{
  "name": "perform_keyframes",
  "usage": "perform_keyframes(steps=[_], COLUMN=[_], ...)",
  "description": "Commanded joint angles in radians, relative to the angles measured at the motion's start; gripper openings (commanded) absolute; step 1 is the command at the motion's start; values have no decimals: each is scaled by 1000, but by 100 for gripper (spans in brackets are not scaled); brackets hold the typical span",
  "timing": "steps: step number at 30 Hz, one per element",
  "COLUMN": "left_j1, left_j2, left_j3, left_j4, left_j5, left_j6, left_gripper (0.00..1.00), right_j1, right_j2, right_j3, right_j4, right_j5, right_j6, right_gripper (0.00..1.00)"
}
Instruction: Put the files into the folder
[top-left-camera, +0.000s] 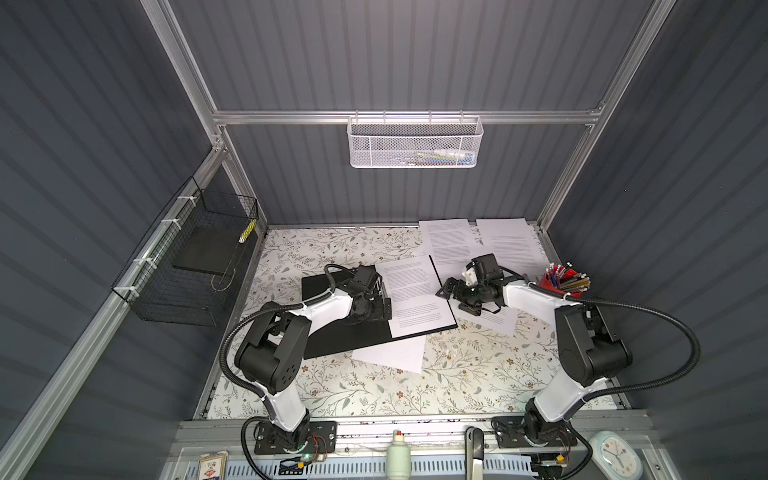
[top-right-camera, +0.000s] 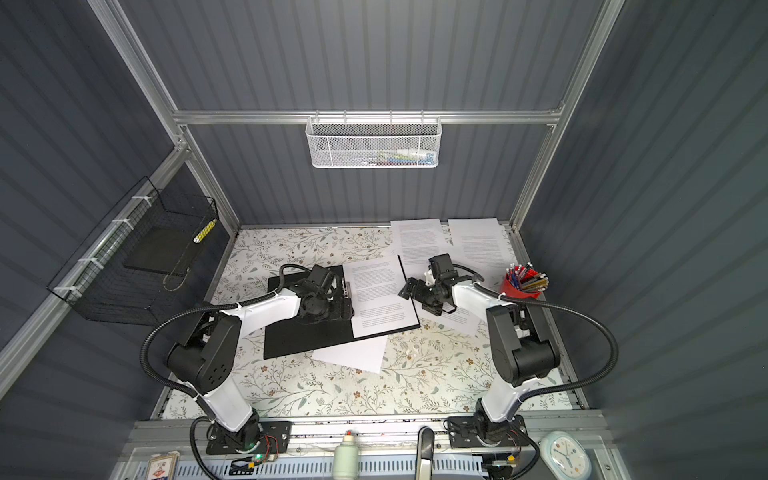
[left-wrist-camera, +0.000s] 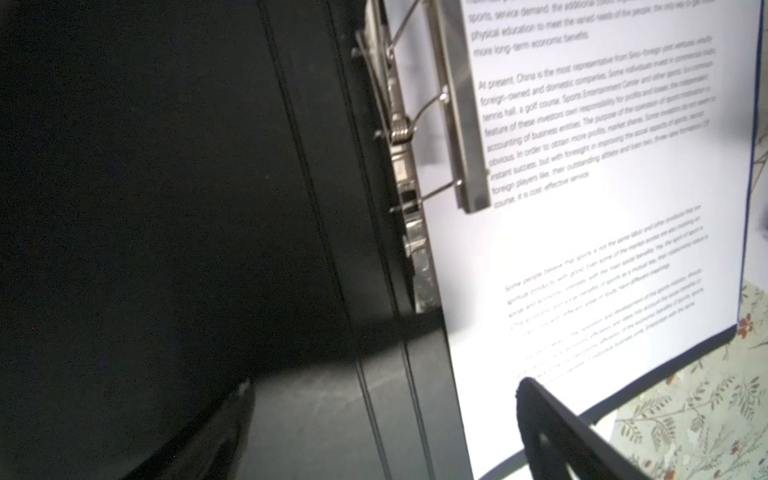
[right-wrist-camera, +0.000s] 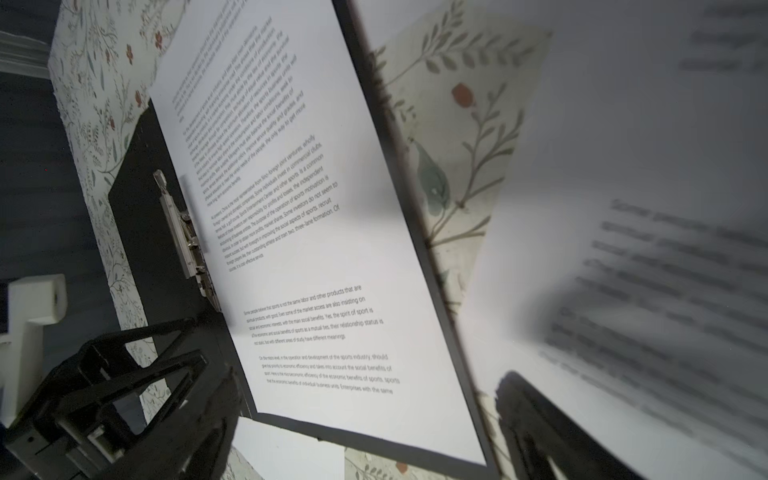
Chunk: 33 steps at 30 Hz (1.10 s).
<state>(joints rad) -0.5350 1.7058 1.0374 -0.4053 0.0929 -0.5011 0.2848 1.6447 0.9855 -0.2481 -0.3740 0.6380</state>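
Observation:
The folder (top-left-camera: 332, 332) lies open on the table, black inside up, in both top views (top-right-camera: 299, 336). One printed sheet (top-left-camera: 415, 299) rests on its right half. The bar of the metal spine clip (left-wrist-camera: 457, 104) sits over that sheet's inner edge. My left gripper (top-left-camera: 380, 305) hangs open just above the spine, with nothing between its fingers (left-wrist-camera: 552, 432). My right gripper (top-left-camera: 457, 300) is open too and straddles the folder's right edge (right-wrist-camera: 415, 232), holding nothing. Of the loose files, two (top-left-camera: 449, 241) (top-left-camera: 511, 241) lie at the back right, one (top-left-camera: 498, 322) under the right gripper, and one (top-left-camera: 390, 353) partly under the folder's front edge.
A red cup of pens (top-left-camera: 561, 282) stands close behind the right forearm. A black wire basket (top-left-camera: 187, 266) hangs on the left wall and a white mesh basket (top-left-camera: 415, 143) on the back wall. A bottle (top-left-camera: 398, 455) and a clock (top-left-camera: 615, 455) sit at the front rail.

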Motion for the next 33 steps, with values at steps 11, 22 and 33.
perform_keyframes(steps=[11,22,33], left_j1=[-128,-135,-135], left_j2=[-282,-213,-205], left_j3=[-208,-304,-360], left_j4=[-70,81,107], left_j5=[271,305,292], left_j6=[22,-32,-37], left_gripper=[100,100,100], right_j1=[273,441,505], right_j2=[-274,-130,-46], right_j3=[-281,-351,-346], right_j4=[0,234,269], right_j5=[-71,-89,-40], right_j6=[67,253,460], right_gripper=[96,87,89])
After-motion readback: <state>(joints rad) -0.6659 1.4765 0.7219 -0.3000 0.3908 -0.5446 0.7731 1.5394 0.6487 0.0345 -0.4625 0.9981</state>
